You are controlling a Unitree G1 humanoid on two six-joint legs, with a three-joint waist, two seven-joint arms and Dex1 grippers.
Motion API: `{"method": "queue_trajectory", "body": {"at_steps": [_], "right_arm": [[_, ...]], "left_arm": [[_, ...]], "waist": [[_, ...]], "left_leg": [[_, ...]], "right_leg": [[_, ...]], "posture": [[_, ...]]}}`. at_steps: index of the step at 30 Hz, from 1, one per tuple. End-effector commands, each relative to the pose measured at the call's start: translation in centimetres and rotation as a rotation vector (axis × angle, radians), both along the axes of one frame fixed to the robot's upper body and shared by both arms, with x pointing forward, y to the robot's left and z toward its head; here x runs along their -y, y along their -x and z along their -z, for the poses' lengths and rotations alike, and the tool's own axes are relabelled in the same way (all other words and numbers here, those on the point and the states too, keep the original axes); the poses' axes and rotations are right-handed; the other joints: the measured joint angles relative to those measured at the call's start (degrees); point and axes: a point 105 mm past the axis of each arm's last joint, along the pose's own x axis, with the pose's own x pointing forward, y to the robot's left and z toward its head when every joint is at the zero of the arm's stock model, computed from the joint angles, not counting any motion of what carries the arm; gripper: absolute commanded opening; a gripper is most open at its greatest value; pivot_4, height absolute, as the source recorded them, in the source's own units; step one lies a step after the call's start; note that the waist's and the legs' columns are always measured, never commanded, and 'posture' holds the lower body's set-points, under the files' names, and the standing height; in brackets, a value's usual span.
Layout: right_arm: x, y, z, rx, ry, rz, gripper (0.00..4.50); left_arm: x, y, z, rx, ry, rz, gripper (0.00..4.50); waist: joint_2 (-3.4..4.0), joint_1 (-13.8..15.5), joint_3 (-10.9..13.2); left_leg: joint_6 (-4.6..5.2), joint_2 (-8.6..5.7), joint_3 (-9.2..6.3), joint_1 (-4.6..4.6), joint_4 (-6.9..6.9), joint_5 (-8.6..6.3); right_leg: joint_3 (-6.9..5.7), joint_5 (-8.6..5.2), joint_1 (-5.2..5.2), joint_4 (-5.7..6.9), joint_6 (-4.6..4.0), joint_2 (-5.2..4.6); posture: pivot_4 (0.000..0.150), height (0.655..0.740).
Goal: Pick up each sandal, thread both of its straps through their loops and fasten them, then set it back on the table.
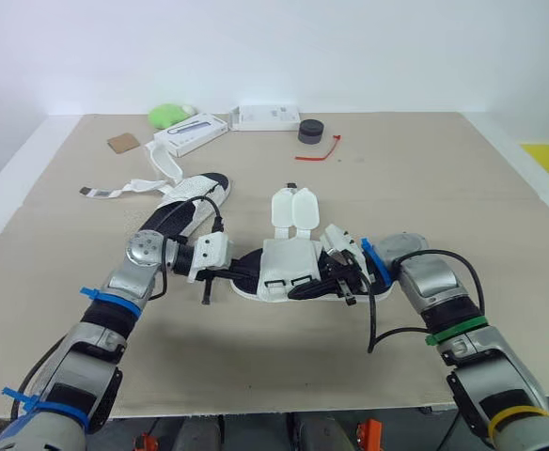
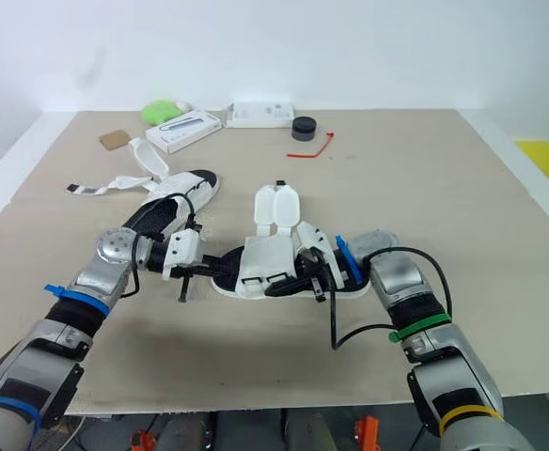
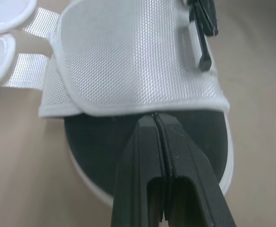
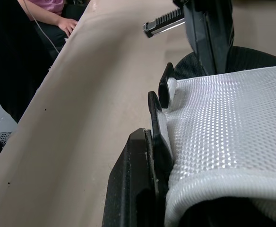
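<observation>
Currently, in the left wrist view, the left gripper (image 3: pixel 155 124) is pressing its two fingers flat together with nothing between them. The tips are resting at the front edge of the white mesh upper of the near sandal (image 3: pixel 128 61), above the black footbed.

In the right wrist view, the right gripper (image 4: pixel 158 156) is lying against the side edge of the same upper, just beside two black plastic loops (image 4: pixel 166 82). Whether it is clamping the mesh or released cannot be told.

In the left eye view, this sandal is lying flat on the table (image 1: pixel 462 188) between the two grippers, near the front edge. Both straps (image 1: pixel 284 209) are lying unthreaded, pointing away from the robot. A second sandal (image 1: pixel 188 199) is lying further back on the left, its straps also loose.

The sandal is probably handling as a light item with a firm sole and a soft, floppy upper. One gripper should be taking the sole rim or the upper beside the loops. The other should be pinching a strap by its stiffer padded end, since the thin webbing is likely to buckle when pushed.
</observation>
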Motion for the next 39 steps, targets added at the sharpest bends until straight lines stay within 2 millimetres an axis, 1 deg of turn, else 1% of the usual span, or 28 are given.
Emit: {"method": "queue_trajectory", "body": {"at_steps": [1,3,5,9,15,18,22,27,30,33,35,39], "right_arm": [[-0.3,1.0,-1.4,0.017,-0.058,-0.067,0.00],[-0.4,1.2,-1.4,0.014,-0.058,-0.074,0.00],[-0.4,1.6,-1.3,0.012,-0.057,-0.082,0.00],[-0.3,1.8,-1.3,0.010,-0.058,-0.079,0.00],[-0.5,1.9,-1.6,0.013,-0.066,-0.071,0.00],[-0.6,1.8,-1.6,0.014,-0.067,-0.068,0.00],[-0.6,1.7,-1.5,0.016,-0.069,-0.065,0.00],[-0.8,1.7,-1.6,0.017,-0.073,-0.062,0.00],[-0.8,1.7,-1.6,0.017,-0.074,-0.062,0.00],[-1.0,1.6,-1.6,0.017,-0.076,-0.062,0.00],[-1.1,1.6,-1.6,0.017,-0.078,-0.063,0.00],[-1.4,1.5,-1.7,0.018,-0.083,-0.065,0.00]], "left_arm": [[-1.4,-1.5,1.5,-0.023,-0.003,-0.132,0.05],[-0.6,-1.8,1.1,-0.027,0.066,-0.142,0.05],[0.1,-1.4,1.0,-0.044,0.099,-0.110,0.05],[1.1,-0.2,2.3,-0.090,0.085,-0.038,0.05],[1.3,1.2,3.9,-0.091,0.020,0.052,0.05],[1.9,1.4,3.9,-0.079,0.018,0.081,0.05],[3.1,1.7,3.9,-0.068,0.041,0.107,0.05],[4.9,2.8,4.0,-0.132,0.106,0.138,0.05],[5.2,3.9,4.3,-0.168,0.113,0.175,0.05],[5.6,5.1,4.0,-0.228,0.124,0.225,0.05],[5.7,5.3,3.9,-0.241,0.117,0.229,0.05],[4.9,5.3,5.0,-0.242,0.050,0.231,0.05]], "waist": [[0.00,0.13,0.00],[0.00,0.15,0.00],[0.00,0.17,0.00],[0.00,0.02,0.00],[0.00,-0.04,0.00],[0.00,-0.05,-0.01],[0.00,-0.05,-0.01],[0.00,-0.03,-0.04],[0.00,-0.04,-0.05],[0.01,-0.09,-0.05],[0.01,-0.09,-0.05],[0.01,-0.16,-0.05]], "left_leg": [[0.00,0.00,0.00,0.00,0.00,0.00],[0.00,-0.03,-0.01,-0.01,0.04,0.00],[0.00,-0.04,-0.01,-0.03,0.06,0.00],[-0.02,-0.04,-0.02,-0.06,0.05,-0.02],[-0.03,-0.02,-0.03,-0.04,0.01,-0.02],[-0.03,-0.01,-0.03,-0.02,0.01,-0.02],[-0.03,-0.01,-0.03,-0.02,0.01,-0.02],[-0.03,-0.02,-0.03,-0.01,0.02,-0.02],[-0.05,-0.02,-0.03,-0.01,0.02,-0.04],[-0.05,0.01,-0.03,0.01,0.00,-0.09],[-0.05,0.04,-0.04,0.02,0.00,-0.10],[-0.05,0.05,-0.04,0.04,0.01,-0.10]], "right_leg": [[0.00,0.00,0.00,0.00,0.00,0.00],[-0.01,0.01,0.03,0.00,0.03,-0.02],[-0.01,0.02,0.03,-0.01,0.04,-0.03],[-0.01,-0.01,0.00,-0.01,0.05,-0.03],[-0.02,-0.03,0.00,0.00,0.03,0.00],[-0.02,-0.03,0.00,0.00,0.03,0.01],[-0.02,-0.03,0.01,0.00,0.03,0.01],[-0.02,-0.03,0.04,-0.01,0.03,-0.01],[-0.02,-0.06,0.05,-0.01,0.02,0.00],[-0.02,-0.10,0.04,0.00,-0.02,0.02],[-0.02,-0.12,0.03,0.00,-0.03,0.05],[-0.02,-0.12,0.04,0.01,-0.04,0.07]], "posture": [[0.150,0.7400],[0.150,0.7400],[0.150,0.7400],[0.150,0.7400],[0.150,0.7400],[0.150,0.7400],[0.150,0.7400],[0.150,0.7400],[0.150,0.7400],[0.150,0.7400],[0.150,0.7400],[0.150,0.7400]]}}
